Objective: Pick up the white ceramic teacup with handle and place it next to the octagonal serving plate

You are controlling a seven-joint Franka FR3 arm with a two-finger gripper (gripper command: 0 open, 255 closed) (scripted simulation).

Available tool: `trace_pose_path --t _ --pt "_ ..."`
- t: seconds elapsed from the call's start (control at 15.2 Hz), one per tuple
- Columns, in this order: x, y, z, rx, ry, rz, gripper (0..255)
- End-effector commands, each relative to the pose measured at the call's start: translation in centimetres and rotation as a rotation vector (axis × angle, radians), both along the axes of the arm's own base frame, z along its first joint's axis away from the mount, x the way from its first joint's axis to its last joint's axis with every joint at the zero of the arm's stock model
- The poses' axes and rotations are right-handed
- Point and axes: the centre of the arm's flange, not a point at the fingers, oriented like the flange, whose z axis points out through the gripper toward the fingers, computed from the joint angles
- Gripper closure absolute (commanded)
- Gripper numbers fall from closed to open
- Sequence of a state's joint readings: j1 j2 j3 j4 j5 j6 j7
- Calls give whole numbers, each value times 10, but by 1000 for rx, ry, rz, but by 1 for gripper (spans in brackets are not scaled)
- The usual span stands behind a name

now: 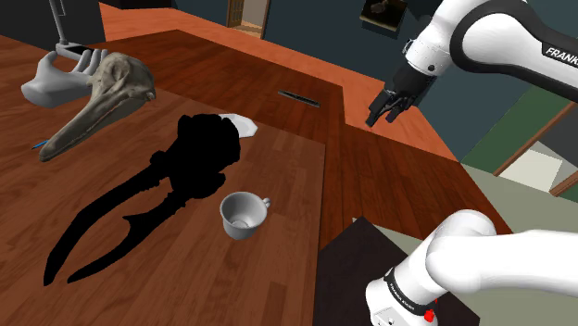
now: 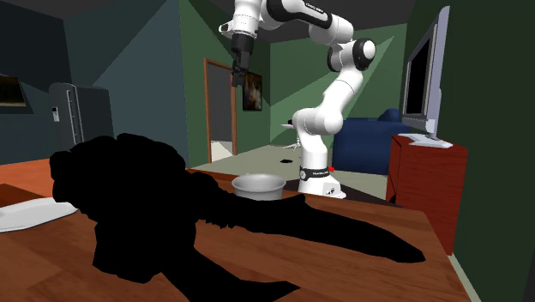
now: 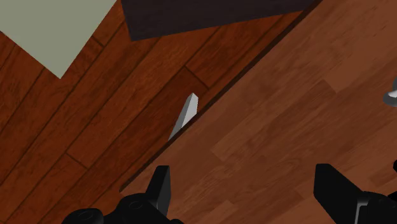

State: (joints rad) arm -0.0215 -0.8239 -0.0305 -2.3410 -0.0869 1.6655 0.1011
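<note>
The white teacup (image 1: 243,215) stands upright with its handle on the wooden table (image 1: 287,185), near the edge closest to the stand; it also shows as the cup (image 2: 258,184) in the second exterior view. The white plate (image 1: 241,123) lies farther back, mostly hidden behind a large pure-black shape (image 1: 176,190); its rim shows as the plate (image 2: 30,213). My gripper (image 1: 380,113) hangs high in the air, well apart from the cup, toward the shoulder view's right. Its fingers (image 3: 160,188) stand wide apart with nothing between them, so the gripper (image 3: 247,191) is open over the table's edge.
A long-beaked skull (image 1: 97,97) and a white hand-shaped holder (image 1: 57,81) sit at the table's far left. The black shape (image 2: 214,219) sprawls across the table's middle. A small white sliver (image 3: 184,116) lies by the table's edge. The dark stand (image 1: 370,269) is at lower right.
</note>
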Motion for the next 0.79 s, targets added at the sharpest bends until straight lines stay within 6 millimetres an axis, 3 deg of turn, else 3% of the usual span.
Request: trace_pose_path --t 0.0,0.73 --pt "0 0 0 0 0 0 0" --pt "38 100 -91 47 41 -5 0"
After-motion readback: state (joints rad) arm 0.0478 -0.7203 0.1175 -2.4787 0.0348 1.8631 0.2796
